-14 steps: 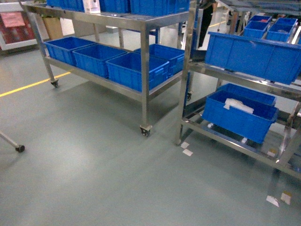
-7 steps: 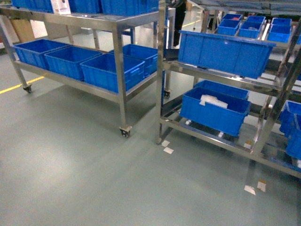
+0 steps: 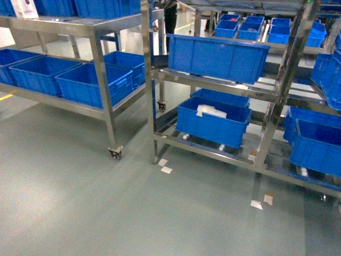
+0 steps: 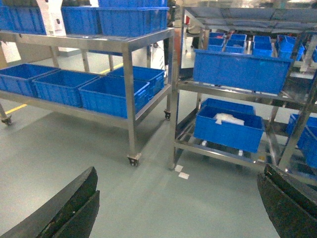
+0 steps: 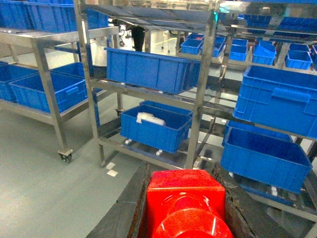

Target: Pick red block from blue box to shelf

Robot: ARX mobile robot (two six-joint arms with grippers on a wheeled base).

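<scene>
The red block (image 5: pixel 184 208) is clamped between the jaws of the right gripper (image 5: pixel 183 213), stud facing the wrist camera, so it's already out of the blue box. The left gripper (image 4: pixel 173 208) is spread wide with nothing in it; only its two dark fingers (image 4: pixel 64 208) show at the frame's bottom corners.

The stainless shelf (image 3: pixel 277 96) is ahead but not within reach, so more driving looks needed. The main risk is probably a clipped upright or the wheeled cart (image 3: pixel 101 80) on the left being bumped if the base is swung too tight. The block could also be dropped through the open rails if it's released over a gap instead of something solid.

As for containers: the dark blue crate (image 3: pixel 213 121) on the lower tier has some white crumpled stuff in it, maybe bags. The upper crate (image 3: pixel 218 56) can't be seen into.
</scene>
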